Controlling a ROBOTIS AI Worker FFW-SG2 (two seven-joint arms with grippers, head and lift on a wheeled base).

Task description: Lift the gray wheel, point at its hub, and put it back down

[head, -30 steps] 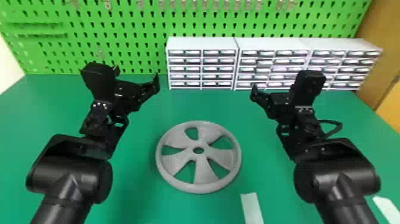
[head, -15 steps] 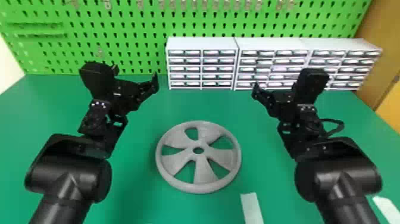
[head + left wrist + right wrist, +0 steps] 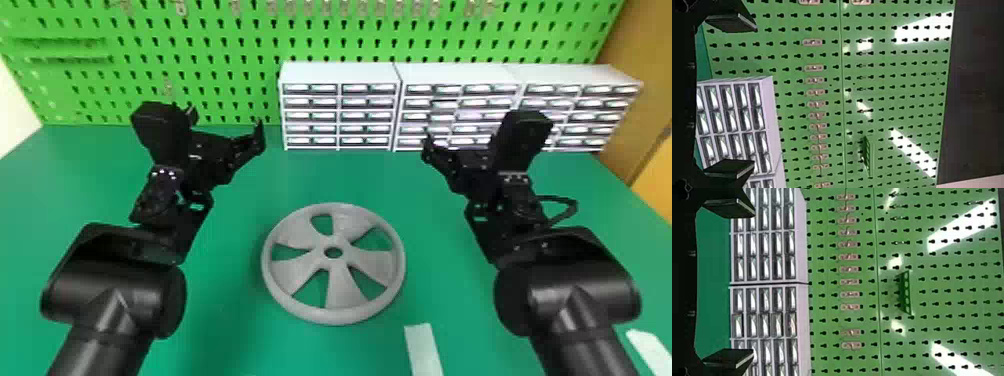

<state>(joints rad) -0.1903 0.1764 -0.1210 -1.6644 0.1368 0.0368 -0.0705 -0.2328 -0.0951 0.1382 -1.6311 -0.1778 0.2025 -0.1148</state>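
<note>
left arm (image 3: 115, 290) and right arm (image 3: 570, 290) have held still, two pairs of jaws open, one gray wheel (image 3: 345, 290) lying flat.

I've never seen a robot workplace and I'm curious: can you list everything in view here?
Wheel: one, gray, flat on the table, between the arms
Strips: two, white, near right part of the table
Table: one, green, under the wheel
Drawer units: three, white, row at the table's back
Pegboard: one, green, behind the table
Clips: over ten, metallic, on the pegboard
Holder: at least one, green, on the pegboard
Panel: one, brown, far right
Left arm, right arm: two, black, either side of the wheel
Left fingers: two, black, spread
Right fingers: two, black, spread
</note>
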